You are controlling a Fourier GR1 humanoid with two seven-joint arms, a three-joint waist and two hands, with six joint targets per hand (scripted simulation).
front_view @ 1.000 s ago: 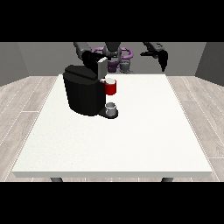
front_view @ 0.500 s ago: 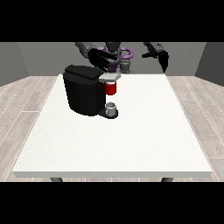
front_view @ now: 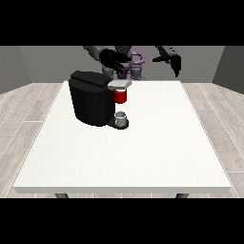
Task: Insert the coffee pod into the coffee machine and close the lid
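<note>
Front view — hand (front_view: 114, 59) above coffee machine (front_view: 91, 97).

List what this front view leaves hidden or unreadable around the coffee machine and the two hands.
- Coffee pod: not identifiable; the grey thing at the base of the coffee machine cannot be confirmed as it.
- Hand at the view's left: too small and dark to read whether it holds anything.
- Hand at the view's right: finger pose unreadable.
- Machine's far side: hidden by its own body.
- Robot's upper body: cut off by the top edge.
</note>
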